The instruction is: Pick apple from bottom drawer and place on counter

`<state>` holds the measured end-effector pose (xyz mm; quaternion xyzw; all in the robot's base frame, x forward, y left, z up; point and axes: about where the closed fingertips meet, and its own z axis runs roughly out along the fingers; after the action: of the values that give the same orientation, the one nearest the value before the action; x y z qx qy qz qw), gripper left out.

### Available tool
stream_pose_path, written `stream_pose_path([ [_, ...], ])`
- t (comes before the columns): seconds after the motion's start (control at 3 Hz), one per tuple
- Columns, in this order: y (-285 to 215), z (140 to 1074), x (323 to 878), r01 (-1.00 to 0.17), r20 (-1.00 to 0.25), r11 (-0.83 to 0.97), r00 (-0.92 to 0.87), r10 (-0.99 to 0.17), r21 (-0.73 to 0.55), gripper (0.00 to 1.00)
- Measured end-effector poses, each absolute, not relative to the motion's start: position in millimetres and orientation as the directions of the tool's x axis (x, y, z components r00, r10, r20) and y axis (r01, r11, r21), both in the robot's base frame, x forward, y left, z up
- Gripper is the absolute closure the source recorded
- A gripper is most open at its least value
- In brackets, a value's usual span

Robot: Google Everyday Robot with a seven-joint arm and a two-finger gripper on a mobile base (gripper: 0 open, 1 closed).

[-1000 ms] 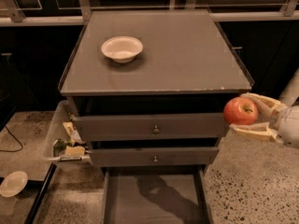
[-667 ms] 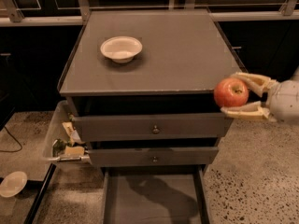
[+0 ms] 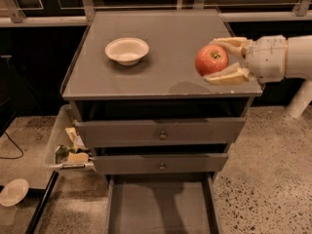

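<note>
Our claw [image 3: 218, 60], reaching in from the right, is closed on the apple [image 3: 211, 59], gripping it top and bottom over the right front part of the surface [image 3: 170, 33]. A shadow below the claw suggests the fruit hangs clear of the top. The bowl [image 3: 127, 50] sits well to the claw's left, and the open bottom drawer [image 3: 158, 208] lies far below it. We judge the set-down needs a slow descent, inward from the edge, with release only once the apple rests.
</note>
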<state>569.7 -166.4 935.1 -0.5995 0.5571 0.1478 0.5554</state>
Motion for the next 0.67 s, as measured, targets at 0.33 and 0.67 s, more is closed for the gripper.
stream_pose_path([
  [0.33, -143.8, 928.0, 612.2, -0.868, -0.838, 0.247, 0.281, -0.468, -0.43, 1.0],
  [0.67, -134.3, 901.4, 648.4, -0.897, -0.88, 0.291, 0.185, -0.436, -0.333, 1.0],
])
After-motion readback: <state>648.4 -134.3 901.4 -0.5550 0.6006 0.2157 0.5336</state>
